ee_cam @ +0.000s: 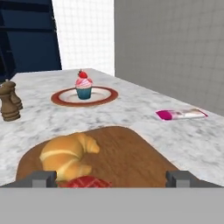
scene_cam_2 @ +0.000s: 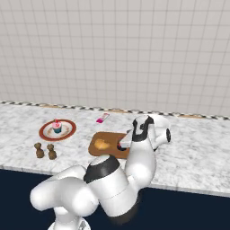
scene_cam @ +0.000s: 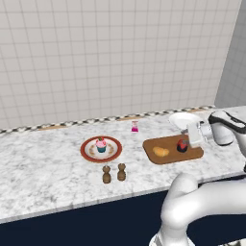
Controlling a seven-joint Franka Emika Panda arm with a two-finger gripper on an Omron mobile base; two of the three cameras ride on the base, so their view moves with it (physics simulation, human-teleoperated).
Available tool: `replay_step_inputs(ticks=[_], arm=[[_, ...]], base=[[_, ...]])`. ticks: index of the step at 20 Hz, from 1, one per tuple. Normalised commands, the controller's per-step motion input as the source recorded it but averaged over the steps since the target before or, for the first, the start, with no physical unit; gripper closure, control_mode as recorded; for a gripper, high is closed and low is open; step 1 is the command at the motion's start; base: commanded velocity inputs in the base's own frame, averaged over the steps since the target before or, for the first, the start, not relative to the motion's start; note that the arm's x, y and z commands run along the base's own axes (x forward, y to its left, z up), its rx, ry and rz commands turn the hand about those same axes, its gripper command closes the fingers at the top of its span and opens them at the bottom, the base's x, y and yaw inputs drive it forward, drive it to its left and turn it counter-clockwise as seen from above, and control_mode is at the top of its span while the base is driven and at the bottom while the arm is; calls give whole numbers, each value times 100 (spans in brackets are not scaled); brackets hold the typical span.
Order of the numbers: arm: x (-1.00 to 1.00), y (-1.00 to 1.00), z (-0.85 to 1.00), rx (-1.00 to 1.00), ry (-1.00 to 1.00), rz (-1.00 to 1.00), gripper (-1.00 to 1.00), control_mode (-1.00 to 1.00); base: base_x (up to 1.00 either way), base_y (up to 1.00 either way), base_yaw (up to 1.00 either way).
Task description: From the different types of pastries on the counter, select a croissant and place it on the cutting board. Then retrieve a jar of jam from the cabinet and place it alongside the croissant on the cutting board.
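The brown cutting board (scene_cam: 169,154) (scene_cam_2: 104,136) (ee_cam: 127,151) lies on the marbled counter (scene_cam: 48,168). On it rest the golden croissant (scene_cam: 161,152) (scene_cam_2: 101,144) (ee_cam: 65,155) and, just to its right, the small red jar of jam (scene_cam: 182,145) (ee_cam: 85,182). My gripper (scene_cam: 188,139) (ee_cam: 111,180) hovers low at the jar, open. In the hand view its two fingertips (ee_cam: 43,178) stand far apart, with the jar's red top between them, nearer the left one. A slice of the navy cabinet (ee_cam: 26,35) shows in the hand view.
A red-rimmed plate (scene_cam: 86,153) (scene_cam_2: 67,133) (ee_cam: 105,98) carries the pink-frosted cupcake (scene_cam: 101,144) (scene_cam_2: 56,126) (ee_cam: 83,86) left of the board. Two brown shakers (scene_cam: 114,173) (scene_cam_2: 45,151) (ee_cam: 8,103) stand near the front edge. A pink packet (scene_cam: 135,127) (scene_cam_2: 102,118) (ee_cam: 181,114) lies by the wall. A white dish (scene_cam: 185,119) sits behind the board.
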Motion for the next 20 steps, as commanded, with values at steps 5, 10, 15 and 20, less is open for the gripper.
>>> replay_step_inputs(ticks=[5, 10, 15, 20], arm=[[-8, 32, 21, -3, 0, 2, -100, -100], [-4, 1, 45, -5, -11, 4, -100, -100], [-53, 1, 70, -11, -43, 6, -100, -100], [-32, -7, 48, -26, -43, 1, -100, -100]], base=[[0, 0, 0], [0, 0, 0], [0, 0, 0], [0, 0, 0]])
